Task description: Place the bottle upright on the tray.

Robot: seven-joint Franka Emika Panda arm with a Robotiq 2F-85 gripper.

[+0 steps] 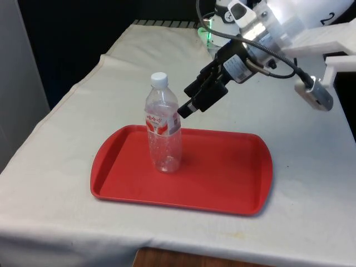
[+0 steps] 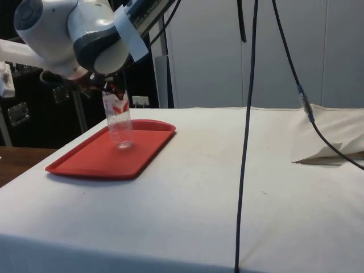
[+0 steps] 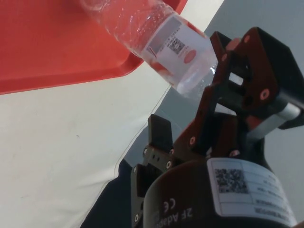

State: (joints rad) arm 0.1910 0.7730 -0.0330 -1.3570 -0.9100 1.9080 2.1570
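Bottle (image 1: pixel 163 129) just beside fingers (image 1: pixel 188 109)

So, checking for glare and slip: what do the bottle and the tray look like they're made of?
Bottle: clear thin plastic, probably; you see through it, with a dimpled lower wall, a glossy label and a white cap. Tray: red moulded plastic, apparently; smooth with a soft sheen and a raised rim.

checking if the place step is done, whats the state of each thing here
plastic water bottle: upright on the tray, white cap on, looks empty, red and white label
red tray: flat on the white cloth, holding the bottle alone
gripper: open, beside the bottle at label height, not gripping it
white tablecloth: spread over the table, with a folded-up patch in the side view
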